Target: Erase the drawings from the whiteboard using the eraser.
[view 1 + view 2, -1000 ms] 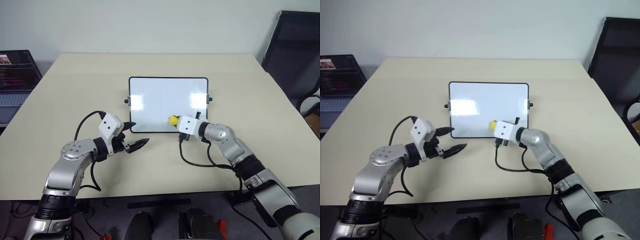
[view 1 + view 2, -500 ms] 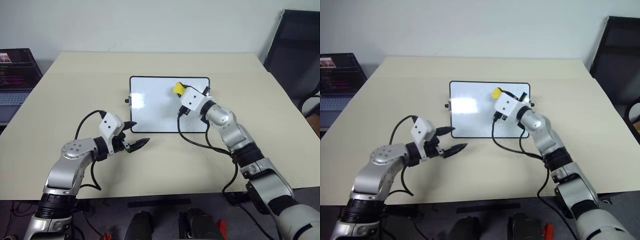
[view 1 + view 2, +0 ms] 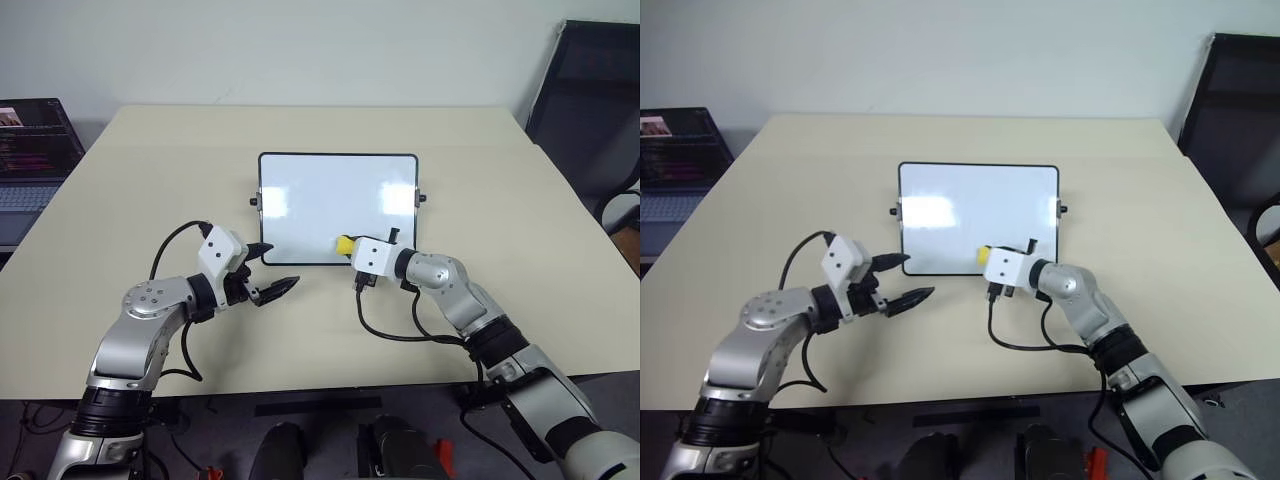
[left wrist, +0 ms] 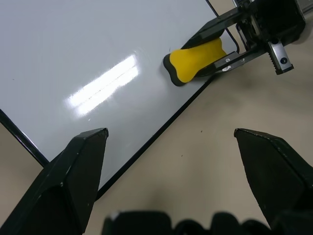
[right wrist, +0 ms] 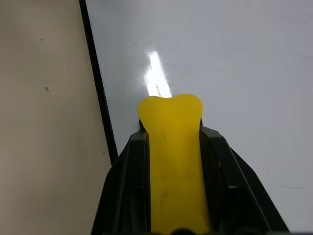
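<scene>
Setting: probably an office or lab room. Large beige table (image 3: 120, 200) against a plain pale wall (image 3: 300, 50). Laptop (image 3: 30, 150) with a lit screen at the far left; black mesh office chair (image 3: 590, 110) at the right.

The left gripper (image 3: 272, 270) sits lower left of centre, its black fingers spread apart. The right gripper (image 3: 347, 245), just right of centre, has its jaws clamped, arm stretching toward the lower right.
</scene>
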`<state>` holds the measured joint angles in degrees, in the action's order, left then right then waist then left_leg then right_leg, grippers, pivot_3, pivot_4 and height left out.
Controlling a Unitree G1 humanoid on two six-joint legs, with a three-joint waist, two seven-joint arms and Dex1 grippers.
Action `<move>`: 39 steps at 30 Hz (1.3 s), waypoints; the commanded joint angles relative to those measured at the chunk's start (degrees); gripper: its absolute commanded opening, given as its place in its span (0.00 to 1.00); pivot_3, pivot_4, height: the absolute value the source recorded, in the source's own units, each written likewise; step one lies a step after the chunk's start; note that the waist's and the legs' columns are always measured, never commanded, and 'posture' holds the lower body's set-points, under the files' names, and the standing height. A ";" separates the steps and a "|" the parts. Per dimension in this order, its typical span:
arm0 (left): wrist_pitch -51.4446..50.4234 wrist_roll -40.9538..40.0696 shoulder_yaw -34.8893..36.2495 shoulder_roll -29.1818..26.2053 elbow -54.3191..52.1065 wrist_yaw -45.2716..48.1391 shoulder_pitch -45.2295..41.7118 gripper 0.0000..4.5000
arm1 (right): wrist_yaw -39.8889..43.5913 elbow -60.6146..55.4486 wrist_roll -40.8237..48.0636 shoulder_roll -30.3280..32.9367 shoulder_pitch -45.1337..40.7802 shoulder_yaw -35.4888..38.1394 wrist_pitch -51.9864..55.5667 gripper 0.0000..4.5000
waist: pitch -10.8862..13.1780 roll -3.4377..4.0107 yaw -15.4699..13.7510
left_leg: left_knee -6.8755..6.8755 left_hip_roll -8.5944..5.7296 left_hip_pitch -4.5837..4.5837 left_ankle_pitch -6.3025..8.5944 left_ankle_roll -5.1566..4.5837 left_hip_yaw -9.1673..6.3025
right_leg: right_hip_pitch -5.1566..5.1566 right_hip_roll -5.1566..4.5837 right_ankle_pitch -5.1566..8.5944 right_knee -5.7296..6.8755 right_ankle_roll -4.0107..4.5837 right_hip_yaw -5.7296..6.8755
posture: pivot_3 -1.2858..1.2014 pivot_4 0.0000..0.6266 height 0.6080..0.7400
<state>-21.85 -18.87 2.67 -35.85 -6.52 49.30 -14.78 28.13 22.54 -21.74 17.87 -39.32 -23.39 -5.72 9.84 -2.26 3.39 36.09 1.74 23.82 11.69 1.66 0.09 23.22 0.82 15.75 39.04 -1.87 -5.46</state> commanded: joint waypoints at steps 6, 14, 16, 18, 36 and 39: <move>0.67 -0.40 0.23 0.04 -1.71 -0.02 -0.59 1.00 | -5.76 0.43 -0.55 0.71 -2.76 4.16 1.26 0.22 | 0.00 -0.01 -0.04 | -0.06 -0.01 0.04 0.02 0.02 0.00 | 0.04 -0.01 0.00 -0.03 0.01 0.03 | 0.52 0.24 1.00; 0.56 -0.42 0.28 0.06 -1.67 -0.15 -0.69 1.00 | 3.68 -4.50 -0.83 1.45 2.40 -1.33 2.23 0.22 | -0.01 -0.01 0.04 | -0.07 -0.01 0.02 0.04 0.02 -0.01 | 0.02 -0.01 0.00 -0.04 0.01 0.00 | 0.52 0.24 1.00; 0.49 -0.43 0.24 0.07 -1.74 -0.16 -0.77 1.00 | 3.03 -4.76 -1.16 1.25 2.49 -1.16 2.55 0.22 | 0.00 0.00 0.04 | -0.04 0.00 0.02 0.03 0.02 0.00 | 0.01 0.00 0.01 -0.03 0.01 0.02 | 0.52 0.24 1.00; 0.44 -0.45 0.24 0.06 -1.76 -0.16 -0.82 1.00 | 0.94 -4.84 -1.24 0.84 1.94 -0.17 2.21 0.22 | 0.00 0.00 0.00 | 0.00 0.00 0.01 0.01 0.01 -0.01 | 0.01 0.00 0.00 -0.01 0.00 0.00 | 0.52 0.24 1.00; 0.41 -0.41 -0.09 0.20 -1.45 0.05 -1.33 1.00 | 3.62 -7.28 -1.90 1.68 4.00 -0.67 5.95 0.22 | -0.01 -0.01 0.05 | -0.04 -0.01 0.01 0.03 0.02 0.00 | 0.00 0.00 0.00 -0.03 0.00 0.02 | 0.52 0.24 1.00; 0.44 -0.38 -0.24 0.28 -1.32 0.16 -1.43 1.00 | 0.92 -8.15 -2.05 0.75 3.14 0.99 6.35 0.22 | -0.01 -0.01 0.03 | 0.02 -0.01 0.00 0.00 0.00 0.00 | -0.01 0.00 0.00 -0.01 -0.02 0.00 | 0.52 0.24 1.00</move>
<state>-22.03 -18.88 2.48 -35.70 -6.54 49.39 -15.44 30.46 15.88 -23.55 18.75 -35.21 -24.04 -0.05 9.83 -2.27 3.43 36.13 1.73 23.81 11.69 1.66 0.10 23.19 0.82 15.76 39.03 -1.90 -5.46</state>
